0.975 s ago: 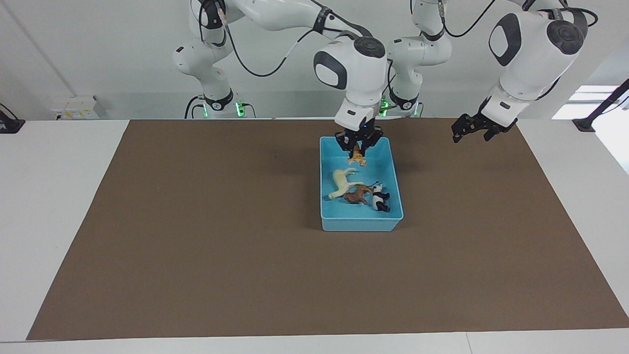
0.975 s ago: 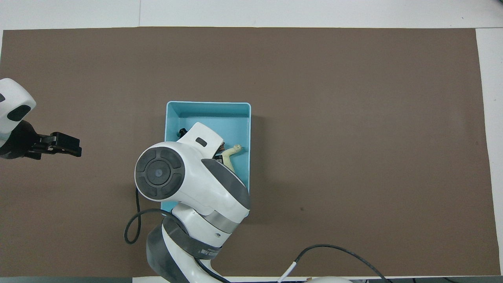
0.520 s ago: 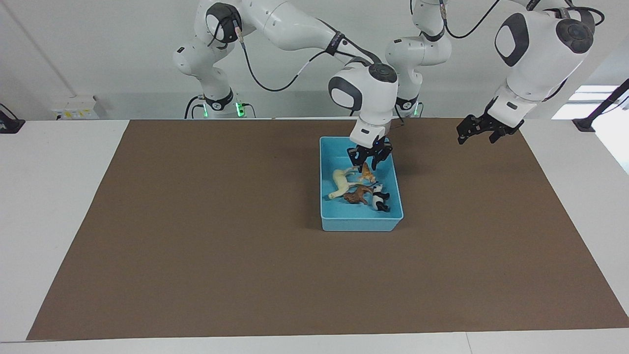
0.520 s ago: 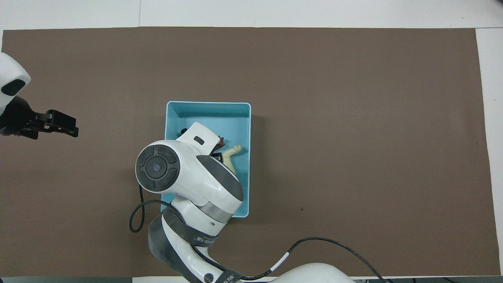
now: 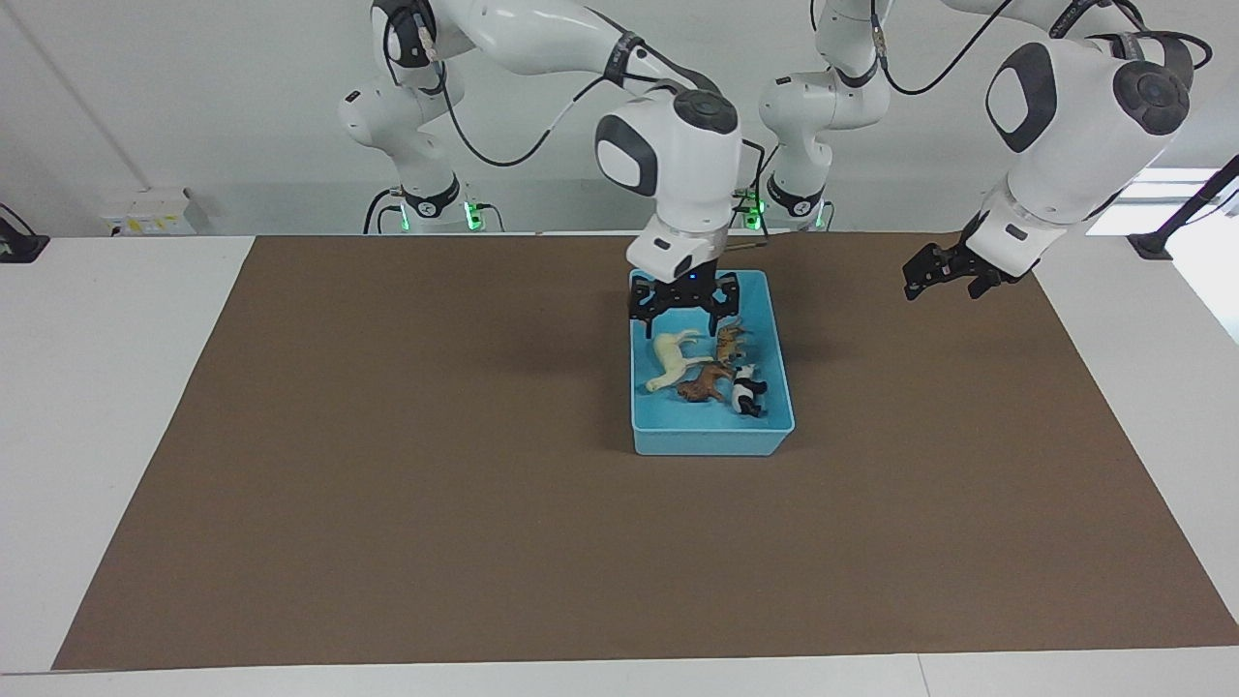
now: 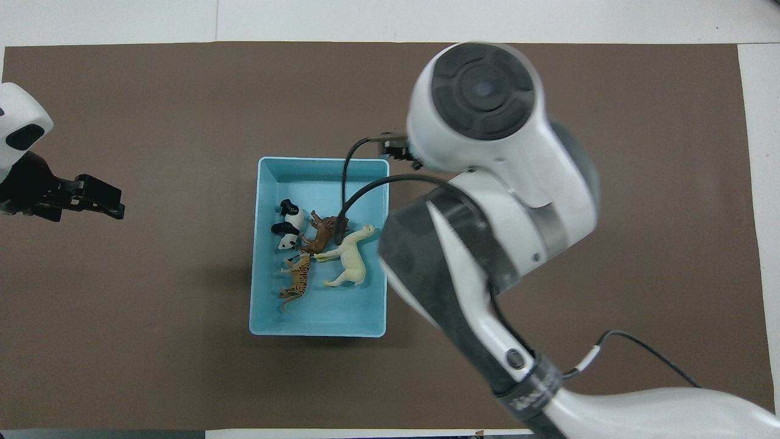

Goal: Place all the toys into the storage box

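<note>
Blue box (image 5: pixel 711 440) holding all four toys beneath right tool (image 5: pixel 684 302), fingers spread, gripping nothing; lifting up and across, avoiding tiger (image 5: pixel 731 338). Left tool (image 5: pixel 944 273) waiting, open.

surface: white table (image 5: pixel 106 387) | cover: brown mat (image 5: pixel 407 484) lies flat on it, spans most of the top, white margins showing at the edges | on mat: light blue storage box (image 5: pixel 707 440), toward the left arm's end of centre, sits flat
</note>
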{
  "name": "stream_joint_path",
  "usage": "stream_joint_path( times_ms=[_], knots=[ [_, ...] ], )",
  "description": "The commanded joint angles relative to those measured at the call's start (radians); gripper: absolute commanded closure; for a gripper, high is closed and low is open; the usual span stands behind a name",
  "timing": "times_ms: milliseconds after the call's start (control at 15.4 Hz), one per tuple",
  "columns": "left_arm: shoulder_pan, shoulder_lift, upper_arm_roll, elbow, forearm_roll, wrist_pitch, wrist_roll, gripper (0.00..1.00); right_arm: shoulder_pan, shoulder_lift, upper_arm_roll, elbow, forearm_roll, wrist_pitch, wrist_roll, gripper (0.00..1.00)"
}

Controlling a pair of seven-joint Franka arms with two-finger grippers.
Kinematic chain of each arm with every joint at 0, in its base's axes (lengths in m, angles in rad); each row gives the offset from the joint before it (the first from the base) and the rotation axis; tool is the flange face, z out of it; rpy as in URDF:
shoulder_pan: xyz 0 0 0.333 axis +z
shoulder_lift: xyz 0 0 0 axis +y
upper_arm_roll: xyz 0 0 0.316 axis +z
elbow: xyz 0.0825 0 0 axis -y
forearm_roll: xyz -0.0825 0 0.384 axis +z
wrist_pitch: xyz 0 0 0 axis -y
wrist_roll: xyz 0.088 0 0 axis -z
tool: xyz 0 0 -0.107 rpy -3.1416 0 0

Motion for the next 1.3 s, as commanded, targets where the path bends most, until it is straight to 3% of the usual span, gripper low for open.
stream_joint_path(
  times_ms=[0,195,455,650,910,1235],
  knots=[
    [-0.019,-0.044,0.008,-0.034,0.006,-0.017,0.013,0.0,-0.117,-0.032,0.016,-0.031,-0.003,0.006,-0.095,0.0],
    [-0.019,-0.047,0.008,-0.041,0.006,-0.005,0.015,0.0,-0.221,-0.057,0.016,-0.036,-0.008,-0.04,-0.179,0.0],
    [-0.017,-0.036,0.011,-0.03,0.006,0.046,0.052,0.0,-0.381,-0.142,0.016,-0.069,-0.006,-0.147,-0.436,0.0],
    [-0.017,-0.027,0.008,-0.005,0.008,0.032,0.05,0.0,-0.485,-0.276,0.017,-0.198,0.014,-0.197,-0.507,0.0],
    [-0.017,-0.027,0.005,-0.007,0.006,0.047,0.044,0.0,-0.534,-0.425,0.027,-0.356,0.017,-0.21,-0.495,0.0],
    [-0.017,-0.026,-0.001,-0.008,0.005,0.095,0.042,0.0,-0.588,-0.413,0.036,-0.361,0.081,-0.198,-0.477,0.0]
  ],
)
